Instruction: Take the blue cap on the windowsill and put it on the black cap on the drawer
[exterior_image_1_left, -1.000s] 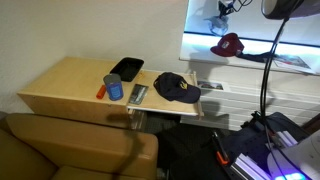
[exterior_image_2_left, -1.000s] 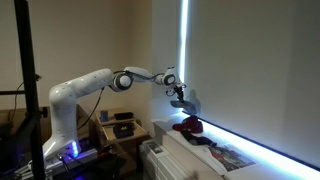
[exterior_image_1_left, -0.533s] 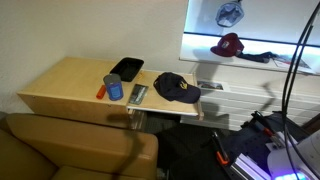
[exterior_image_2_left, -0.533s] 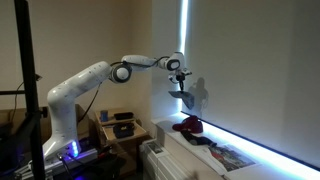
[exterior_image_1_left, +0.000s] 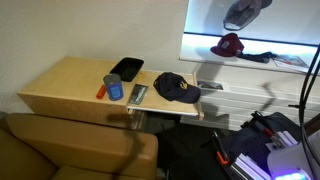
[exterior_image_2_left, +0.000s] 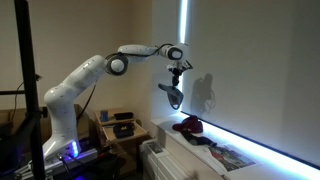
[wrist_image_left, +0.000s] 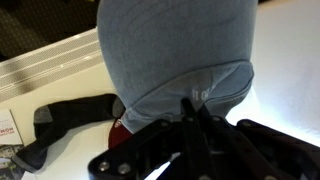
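Observation:
My gripper (wrist_image_left: 192, 105) is shut on the pale grey-blue cap (wrist_image_left: 175, 50) and holds it high in the air above the white windowsill (exterior_image_1_left: 290, 68). The blue cap hangs from the gripper in both exterior views (exterior_image_1_left: 243, 12) (exterior_image_2_left: 172, 94). The gripper (exterior_image_2_left: 176, 76) is at the end of the outstretched arm. The black cap (exterior_image_1_left: 177, 87) lies on the light-wood drawer top (exterior_image_1_left: 70, 85), near its right end. The windowsill also shows in the wrist view (wrist_image_left: 50, 60).
A maroon cap (exterior_image_1_left: 228, 45) lies on the windowsill, also seen in an exterior view (exterior_image_2_left: 187, 126), with a black sock (wrist_image_left: 70, 115) beside it. A black tray (exterior_image_1_left: 127, 68), a blue can (exterior_image_1_left: 114, 88) and a remote (exterior_image_1_left: 138, 94) sit on the drawer. A brown sofa (exterior_image_1_left: 70, 148) stands in front.
The gripper has lifted the blue cap higher above the windowsill and carried it sideways, away from the maroon cap. The black cap has not moved.

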